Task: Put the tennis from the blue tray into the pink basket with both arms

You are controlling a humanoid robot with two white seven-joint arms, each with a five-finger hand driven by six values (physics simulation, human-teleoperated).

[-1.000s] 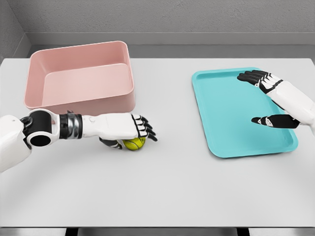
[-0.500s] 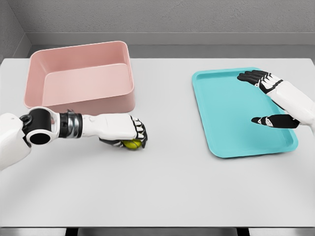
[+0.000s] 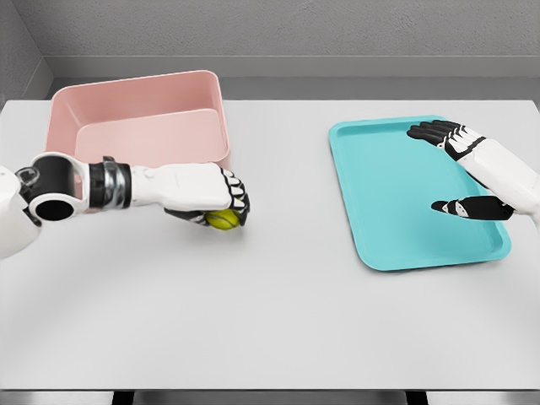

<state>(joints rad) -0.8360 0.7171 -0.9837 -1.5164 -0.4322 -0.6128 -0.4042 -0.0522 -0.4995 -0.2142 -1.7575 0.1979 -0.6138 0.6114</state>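
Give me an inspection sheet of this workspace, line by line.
Surface: white table, flat.
Job's things: tennis ball in the left hand, in front of the pink basket; blue tray holds nothing.
Clutter: nothing seen.
Grippers: left hand curled around the ball; right hand open over the tray's right side.
Cables: nothing seen.
Surroundings: grey wall behind the table.

Left hand (image 3: 211,198) closed on tennis ball (image 3: 224,219), lifted toward pink basket (image 3: 135,126) front wall.
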